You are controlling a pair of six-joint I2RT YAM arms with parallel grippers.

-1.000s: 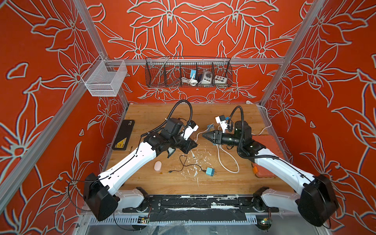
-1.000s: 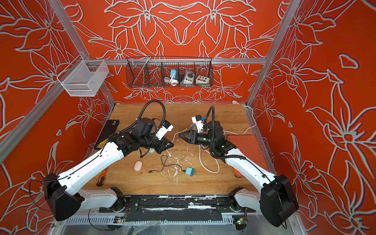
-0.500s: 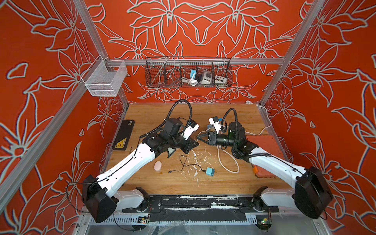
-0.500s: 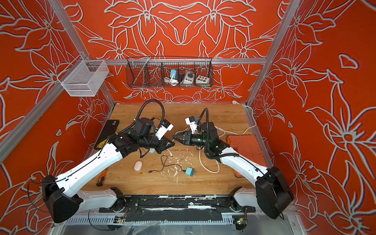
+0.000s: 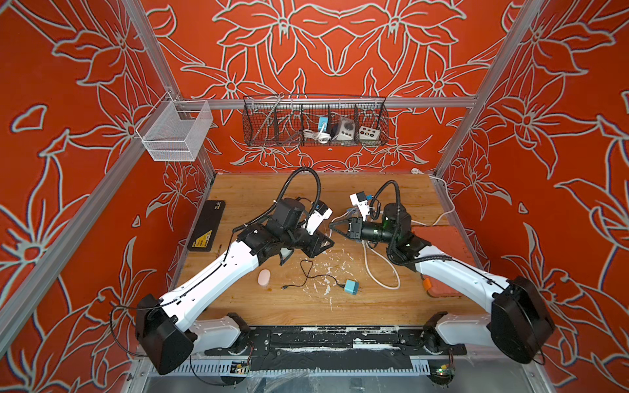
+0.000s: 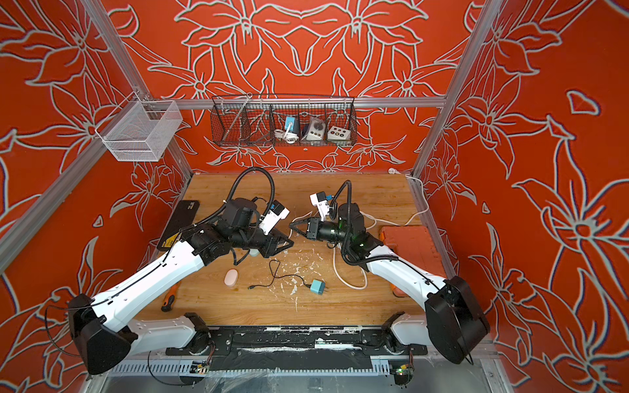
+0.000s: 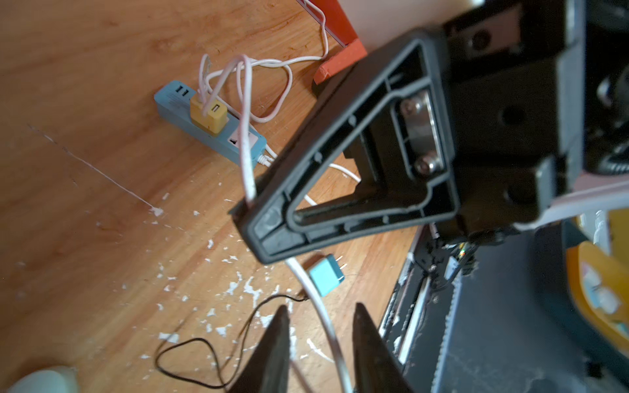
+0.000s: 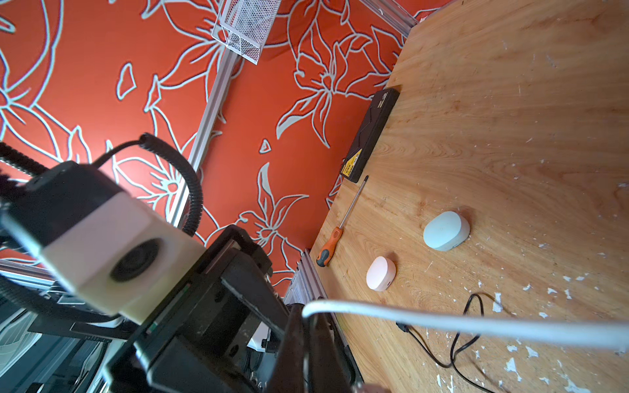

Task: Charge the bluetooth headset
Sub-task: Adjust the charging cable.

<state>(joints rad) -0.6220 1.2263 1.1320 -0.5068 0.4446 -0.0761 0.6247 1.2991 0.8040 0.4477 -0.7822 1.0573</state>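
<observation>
From the left wrist, not from above: right gripper pinching the white cable, left gripper parted around it; best from the right wrist: pale case beside pink headset case on table.

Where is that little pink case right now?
In both top views the pink case lies on the wooden table toward the front, close beside the white forearm of the left arm, with the thin black cable on its other side.

Closed pink earbud case lying flat, white charging cable raised, plugged into yellow charger
</observation>
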